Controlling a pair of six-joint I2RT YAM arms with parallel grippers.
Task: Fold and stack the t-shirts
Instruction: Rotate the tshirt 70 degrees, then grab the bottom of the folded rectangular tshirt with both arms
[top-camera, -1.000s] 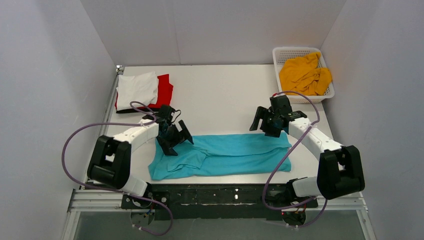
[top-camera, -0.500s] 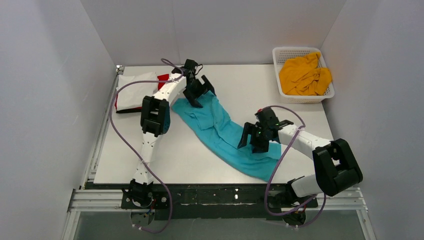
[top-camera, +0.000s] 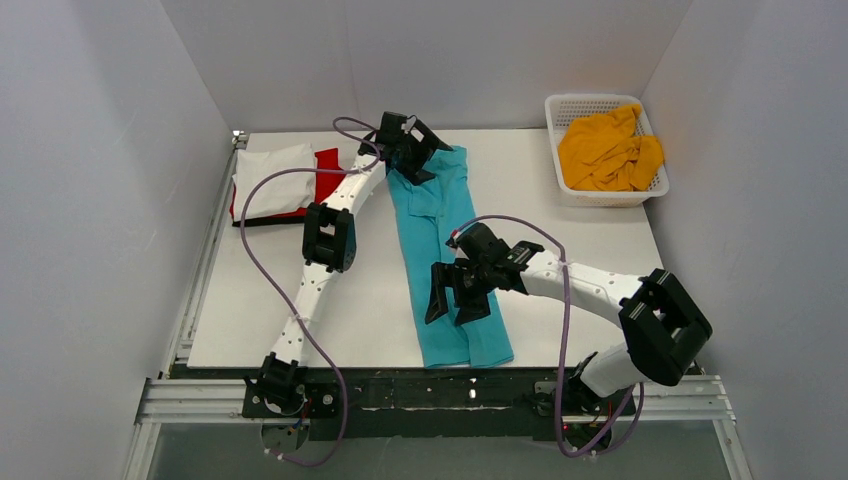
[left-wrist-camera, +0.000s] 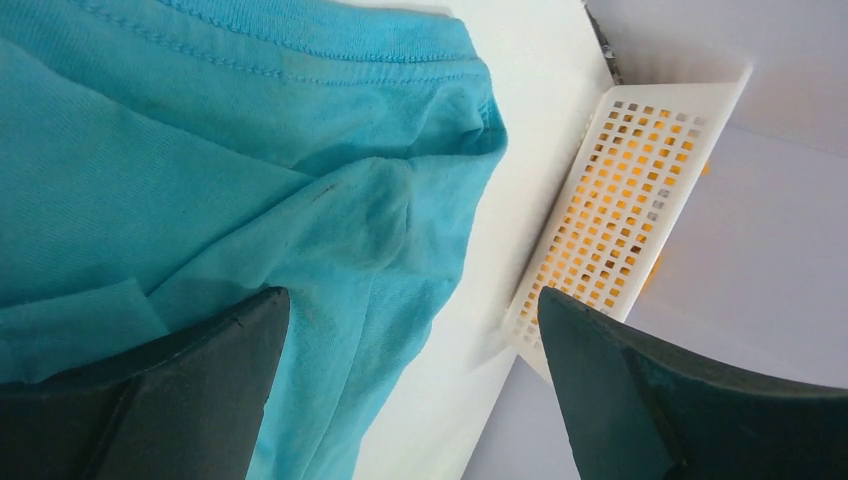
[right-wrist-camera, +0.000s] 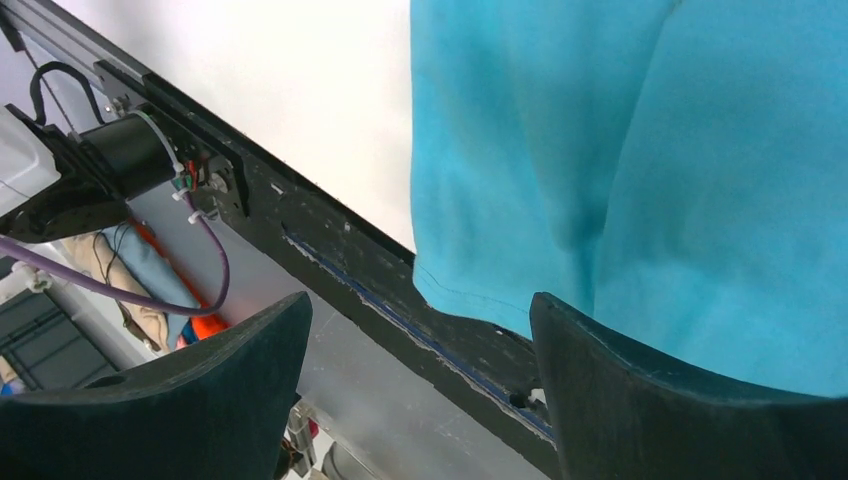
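Observation:
The turquoise t-shirt (top-camera: 445, 250) lies folded as a long narrow strip from the far middle of the table to its front edge. My left gripper (top-camera: 418, 155) is open at the strip's far end, and its wrist view shows the cloth (left-wrist-camera: 250, 170) under the jaws (left-wrist-camera: 410, 330), which hold nothing. My right gripper (top-camera: 455, 305) is open over the near part of the strip. In the right wrist view (right-wrist-camera: 420, 340) the shirt's hem (right-wrist-camera: 620, 150) hangs over the table's black front edge. White (top-camera: 272, 178), red (top-camera: 328, 175) and black (top-camera: 262, 220) shirts lie stacked at the far left. The mustard shirt (top-camera: 608, 148) is in the basket.
The white lattice basket (top-camera: 655, 190) stands at the far right corner, and it also shows in the left wrist view (left-wrist-camera: 620, 230) close to the left gripper. White walls enclose three sides. A metal rail (top-camera: 440, 400) runs below the front edge.
The turquoise shirt has swung from lying along the front edge to lying far-to-near. My left arm has stretched to the far side; my right gripper has moved left and nearer.

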